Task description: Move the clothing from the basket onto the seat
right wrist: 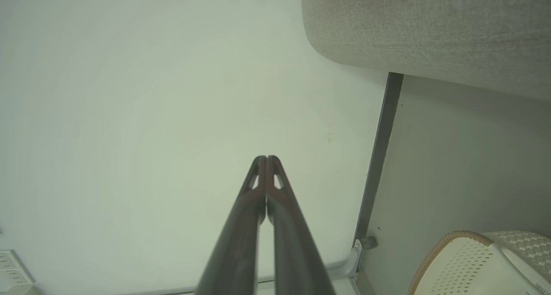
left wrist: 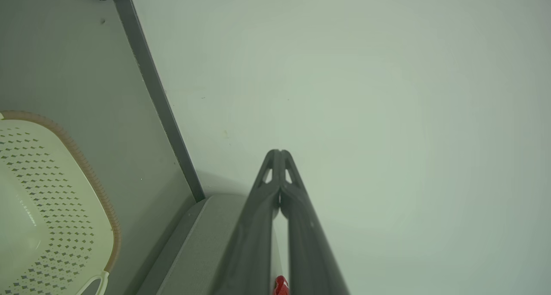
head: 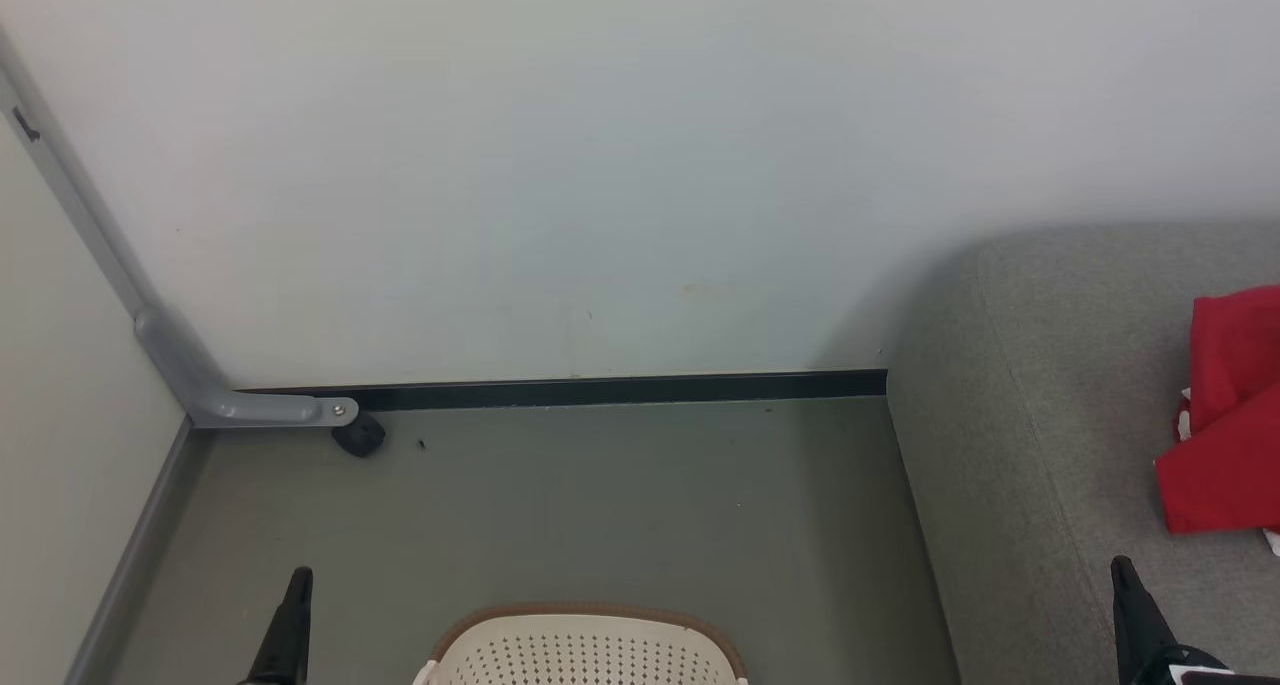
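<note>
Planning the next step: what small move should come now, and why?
Clothing lies on the seat; left tool and right tool are shut. Probably tilt the head down to check the basket: its visible part is bare, the rest cut off.

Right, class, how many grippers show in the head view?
2: the left gripper at lower left beside the basket, the right gripper at lower right by the seat.

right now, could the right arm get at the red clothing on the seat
Probably yes. The right end effector hangs over the near part of the seat, and the red clothing lies on it just beyond, with bare grey fabric between. The end effector is shut, so it would have to open first.
</note>
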`<state>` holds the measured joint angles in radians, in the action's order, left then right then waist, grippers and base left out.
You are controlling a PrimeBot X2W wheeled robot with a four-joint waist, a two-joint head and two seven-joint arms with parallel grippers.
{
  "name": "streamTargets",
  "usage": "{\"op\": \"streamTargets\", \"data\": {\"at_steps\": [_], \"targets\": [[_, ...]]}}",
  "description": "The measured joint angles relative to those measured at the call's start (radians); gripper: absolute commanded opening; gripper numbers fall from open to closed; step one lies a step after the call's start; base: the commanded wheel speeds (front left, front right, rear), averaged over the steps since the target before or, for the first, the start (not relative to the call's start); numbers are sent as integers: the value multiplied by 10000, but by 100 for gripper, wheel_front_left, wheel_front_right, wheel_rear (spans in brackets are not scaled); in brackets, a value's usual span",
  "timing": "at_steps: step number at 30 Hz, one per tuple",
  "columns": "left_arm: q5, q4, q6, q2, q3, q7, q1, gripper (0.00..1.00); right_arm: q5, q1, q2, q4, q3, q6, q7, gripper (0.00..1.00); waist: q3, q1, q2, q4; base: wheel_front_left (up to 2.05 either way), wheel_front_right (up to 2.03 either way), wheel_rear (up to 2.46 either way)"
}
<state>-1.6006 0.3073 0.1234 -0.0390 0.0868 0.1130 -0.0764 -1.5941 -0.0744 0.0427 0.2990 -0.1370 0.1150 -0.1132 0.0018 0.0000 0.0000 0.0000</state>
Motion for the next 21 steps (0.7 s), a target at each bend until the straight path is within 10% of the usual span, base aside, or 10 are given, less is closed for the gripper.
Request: {"op": "streamTargets", "data": {"at_steps": [21], "targets": [[0,-4,0,2,0,-2,0,0,0,-1,0,0,0,0,0,0,0,0,0,0,0,0,0]]}}
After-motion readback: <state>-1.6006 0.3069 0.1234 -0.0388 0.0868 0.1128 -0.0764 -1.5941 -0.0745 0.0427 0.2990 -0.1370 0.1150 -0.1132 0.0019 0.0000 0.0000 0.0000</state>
